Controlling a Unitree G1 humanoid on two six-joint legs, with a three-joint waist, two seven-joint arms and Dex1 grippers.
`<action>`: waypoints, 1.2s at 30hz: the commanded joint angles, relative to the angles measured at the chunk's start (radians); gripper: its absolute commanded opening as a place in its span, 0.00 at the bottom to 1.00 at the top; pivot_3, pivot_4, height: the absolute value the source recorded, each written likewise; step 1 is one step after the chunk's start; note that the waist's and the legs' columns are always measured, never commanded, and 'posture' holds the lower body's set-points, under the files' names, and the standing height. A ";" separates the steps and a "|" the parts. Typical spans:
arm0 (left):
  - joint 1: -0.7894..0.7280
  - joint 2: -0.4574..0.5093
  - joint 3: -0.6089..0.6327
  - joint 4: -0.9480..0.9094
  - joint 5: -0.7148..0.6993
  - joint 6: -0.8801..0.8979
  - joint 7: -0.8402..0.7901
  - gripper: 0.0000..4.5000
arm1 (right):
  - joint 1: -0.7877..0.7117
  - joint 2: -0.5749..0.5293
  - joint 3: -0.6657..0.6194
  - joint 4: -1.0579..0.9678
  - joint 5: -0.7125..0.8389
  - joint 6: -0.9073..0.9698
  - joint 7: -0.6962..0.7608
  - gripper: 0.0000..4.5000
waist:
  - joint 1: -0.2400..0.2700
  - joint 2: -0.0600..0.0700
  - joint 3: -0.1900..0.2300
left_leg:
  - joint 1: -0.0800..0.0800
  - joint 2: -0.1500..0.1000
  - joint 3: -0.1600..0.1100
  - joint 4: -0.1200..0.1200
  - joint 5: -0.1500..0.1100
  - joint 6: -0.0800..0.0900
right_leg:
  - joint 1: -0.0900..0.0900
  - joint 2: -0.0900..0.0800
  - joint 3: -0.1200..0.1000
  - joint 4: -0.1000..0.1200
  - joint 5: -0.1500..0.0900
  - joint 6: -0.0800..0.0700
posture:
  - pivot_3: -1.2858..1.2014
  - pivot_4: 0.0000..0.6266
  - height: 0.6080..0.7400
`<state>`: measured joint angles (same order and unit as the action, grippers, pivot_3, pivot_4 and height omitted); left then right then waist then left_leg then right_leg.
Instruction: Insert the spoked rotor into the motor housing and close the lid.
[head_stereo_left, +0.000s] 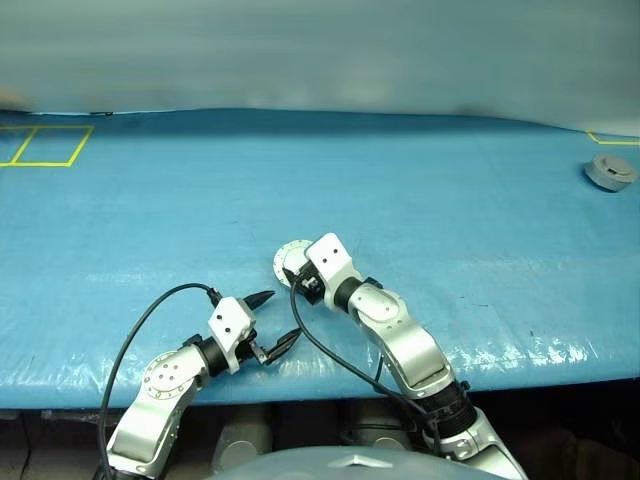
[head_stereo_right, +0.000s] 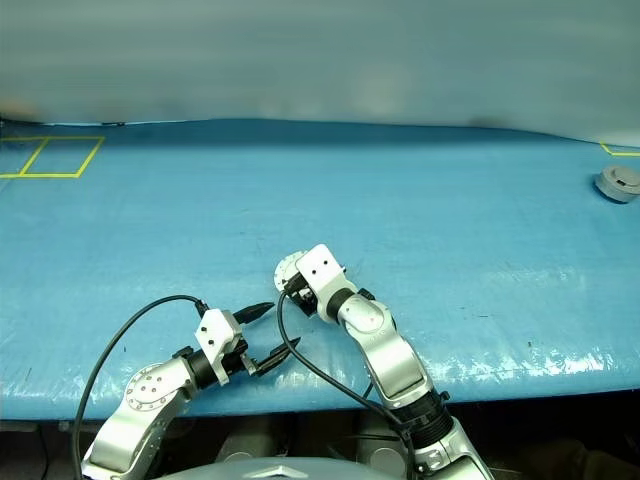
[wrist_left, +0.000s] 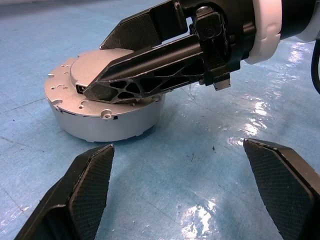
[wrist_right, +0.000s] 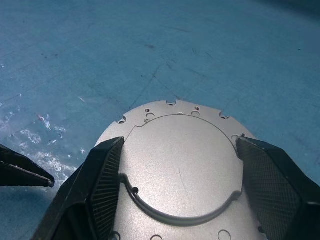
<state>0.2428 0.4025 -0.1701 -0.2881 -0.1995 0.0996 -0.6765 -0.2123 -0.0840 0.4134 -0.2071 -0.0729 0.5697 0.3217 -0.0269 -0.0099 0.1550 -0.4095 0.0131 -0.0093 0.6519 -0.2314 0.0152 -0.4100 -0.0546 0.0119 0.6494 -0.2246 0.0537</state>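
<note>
Jaws of the right gripper (wrist_right: 175, 185) spread wide over the round silver-grey metal motor housing (wrist_left: 100, 107), one black finger (wrist_right: 102, 190) at each side of its smooth grey lid (wrist_right: 180, 170); contact cannot be told. Left gripper (head_stereo_left: 278, 322), just beside the housing, stands fully open and empty on the blue table cover (head_stereo_left: 420, 200).

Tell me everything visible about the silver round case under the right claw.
The motor housing is a shallow silver-grey puck of matte, metal-looking material, sitting flat on the blue table cover. A plain raised disc tops a flange with small holes and notches around the rim. Its inside is hidden. The right claw straddles its top, with fingers spread over the raised disc; a firm grip cannot be told.
</note>
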 joint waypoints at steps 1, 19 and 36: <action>-0.004 0.000 0.005 -0.031 -0.009 -0.008 0.003 1.00 | 0.002 -0.014 0.009 0.018 -0.001 -0.023 0.017 0.72 | 0.000 0.000 0.000 | 0.000 0.000 0.000 0.000 0.000 0.000 | 0.000 0.000 0.000 0.000 0.000 0.000 | 0.52 0.24 1.00; -0.002 -0.003 0.006 -0.025 -0.011 -0.019 0.000 1.00 | -0.067 -0.065 0.018 0.054 0.012 0.003 0.125 0.72 | 0.000 0.000 0.000 | 0.000 0.000 0.001 0.000 0.000 0.000 | 0.000 0.000 0.000 0.000 0.000 0.000 | 0.52 0.24 1.00; -0.005 -0.003 0.004 -0.025 -0.008 -0.022 0.001 1.00 | -0.121 -0.077 -0.017 0.177 0.033 -0.060 0.183 0.72 | -0.003 0.000 0.000 | 0.008 0.005 0.003 0.000 0.000 0.000 | 0.002 0.002 0.001 0.000 0.000 0.000 | 0.52 0.24 1.00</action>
<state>0.2415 0.4006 -0.1700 -0.2882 -0.1994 0.0979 -0.6766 -0.3334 -0.1539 0.3885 -0.0684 -0.0363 0.5024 0.4986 -0.0297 -0.0104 0.1546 -0.4008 0.0213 -0.0060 0.6517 -0.2315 0.0151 -0.4081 -0.0526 0.0130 0.6492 -0.2245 0.0533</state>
